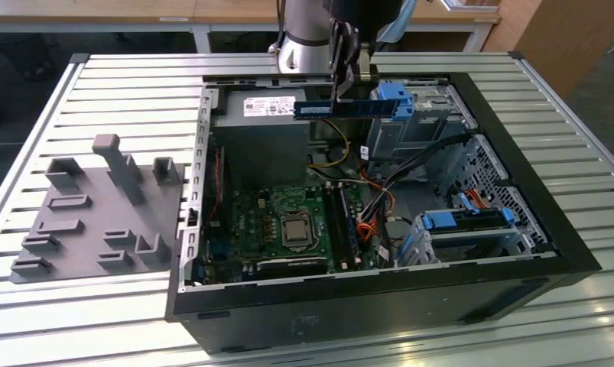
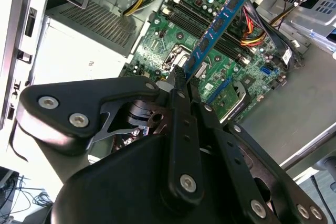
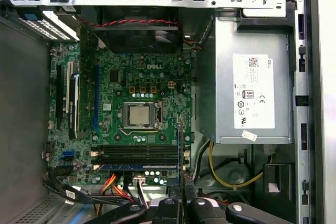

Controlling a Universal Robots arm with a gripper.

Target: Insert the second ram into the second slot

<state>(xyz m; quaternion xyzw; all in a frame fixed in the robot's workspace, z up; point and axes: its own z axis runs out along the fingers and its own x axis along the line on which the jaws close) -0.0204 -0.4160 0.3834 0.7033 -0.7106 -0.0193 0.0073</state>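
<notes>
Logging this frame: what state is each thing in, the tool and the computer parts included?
tool: shut on the second ram.
second ram: held level above the open case, not in a slot.
computer case: lying on its side, open.
processor socket: uncovered, no cooler on it.

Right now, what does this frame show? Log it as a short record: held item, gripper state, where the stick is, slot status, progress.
held item: second ram, dark-blue stick
gripper: gripper shut on the stick near its middle
stick pose: long edge roughly level in the exterior view
stick position: in the air above the open computer case
memory slots: on the motherboard, not touched by the stick
progress: not yet inserted
other item: grey fixture plate, on the exterior view's left of the case
</notes>
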